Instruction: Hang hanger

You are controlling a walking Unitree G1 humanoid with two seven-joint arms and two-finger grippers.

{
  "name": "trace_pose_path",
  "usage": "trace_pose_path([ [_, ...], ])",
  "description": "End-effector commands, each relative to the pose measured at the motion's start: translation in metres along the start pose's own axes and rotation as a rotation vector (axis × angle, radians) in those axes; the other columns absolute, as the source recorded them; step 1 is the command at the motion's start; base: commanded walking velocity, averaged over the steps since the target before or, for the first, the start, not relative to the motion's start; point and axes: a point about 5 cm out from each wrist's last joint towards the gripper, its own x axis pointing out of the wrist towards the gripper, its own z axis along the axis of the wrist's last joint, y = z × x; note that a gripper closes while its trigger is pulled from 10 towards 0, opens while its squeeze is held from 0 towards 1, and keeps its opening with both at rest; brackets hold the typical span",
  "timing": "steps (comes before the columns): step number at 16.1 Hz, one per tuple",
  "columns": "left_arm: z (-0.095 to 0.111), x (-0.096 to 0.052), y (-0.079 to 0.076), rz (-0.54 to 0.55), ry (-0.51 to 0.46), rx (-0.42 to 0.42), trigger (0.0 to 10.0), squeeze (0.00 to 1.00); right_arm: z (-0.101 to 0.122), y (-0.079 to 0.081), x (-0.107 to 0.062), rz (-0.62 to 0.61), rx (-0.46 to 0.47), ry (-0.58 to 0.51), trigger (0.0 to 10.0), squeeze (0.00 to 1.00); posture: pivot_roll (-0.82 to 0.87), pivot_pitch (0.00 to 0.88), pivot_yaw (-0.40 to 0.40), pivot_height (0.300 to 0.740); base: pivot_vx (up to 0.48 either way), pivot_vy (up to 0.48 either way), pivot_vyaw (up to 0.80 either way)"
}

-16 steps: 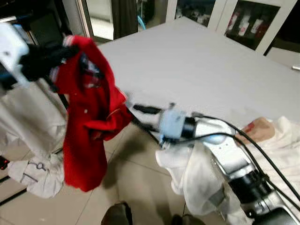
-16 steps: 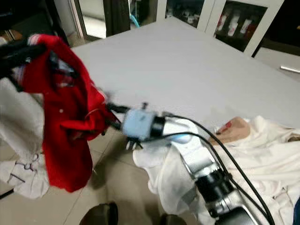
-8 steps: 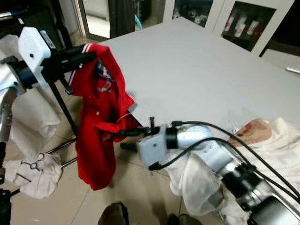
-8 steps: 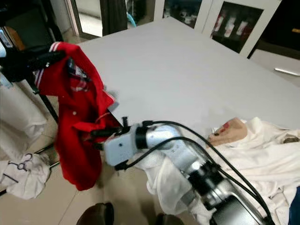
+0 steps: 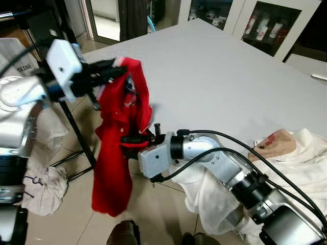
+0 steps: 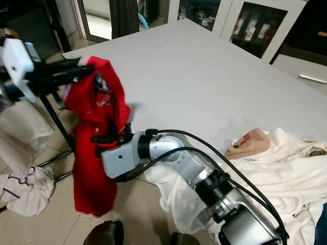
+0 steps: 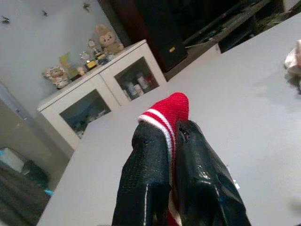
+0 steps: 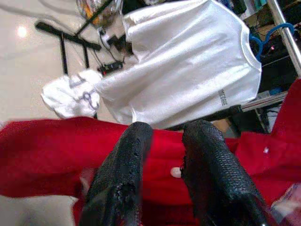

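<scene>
Pinching red shirt (image 5: 118,138) collar — left end effector (image 7: 173,129)

The white garment (image 5: 20,64) at nine o'clock carries dark print, maybe "MEGANE" (the letters are too blurred to be sure).

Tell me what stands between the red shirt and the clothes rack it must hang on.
Nothing visible blocks it. The left claw pinches the red shirt by its collar, the right claw is at the shirt's middle, and the black rack stands just beside it. A white T-shirt already hangs on the rack.
</scene>
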Motion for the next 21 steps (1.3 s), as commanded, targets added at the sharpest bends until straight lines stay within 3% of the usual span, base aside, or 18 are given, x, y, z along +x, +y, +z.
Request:
trace_pose_path([
  [1,0.012,0.005,0.004,-0.018,-0.028,0.043,10.0,0.0,-0.003,0.001,0.0,0.01,-0.038,0.021,10.0,0.4,0.08,0.09,-0.018,0.74,0.0,0.0,0.0],
  [4,0.015,0.008,0.002,-0.028,-0.039,0.041,10.0,0.0,-0.009,-0.001,0.003,-0.011,-0.089,0.07,10.0,0.4,0.08,0.089,-0.02,0.74,0.0,0.0,0.0],
  [6,0.015,0.006,-0.003,-0.035,-0.043,0.036,10.0,0.0,-0.015,0.0,0.008,0.0,-0.153,0.117,10.0,0.36,0.08,0.087,-0.021,0.74,0.0,0.0,0.0],
  [7,0.016,0.004,-0.006,-0.041,-0.045,0.031,10.0,0.0,-0.017,-0.003,0.013,-0.02,-0.187,0.146,10.0,0.29,0.09,0.079,-0.024,0.74,0.0,0.0,0.0],
  [14,0.022,-0.001,-0.015,-0.043,-0.056,0.023,10.0,0.0,-0.018,0.002,0.034,0.02,-0.305,0.162,10.0,0.27,0.12,0.065,-0.028,0.74,0.0,0.0,0.0],
  [15,0.023,-0.002,-0.014,-0.038,-0.055,0.024,10.0,0.0,-0.018,0.005,0.035,0.028,-0.307,0.156,4.5,0.27,0.12,0.066,-0.028,0.74,0.0,0.0,0.0],
  [16,0.025,-0.003,-0.014,-0.035,-0.057,0.024,10.0,0.0,-0.019,0.007,0.036,0.032,-0.31,0.153,0.0,0.27,0.12,0.065,-0.027,0.74,0.0,0.0,0.0],
  [21,0.026,-0.004,-0.014,-0.031,-0.058,0.019,10.0,0.0,-0.023,0.004,0.039,-0.035,-0.306,0.165,0.0,0.29,0.12,0.059,-0.02,0.74,0.0,0.0,0.0],
])
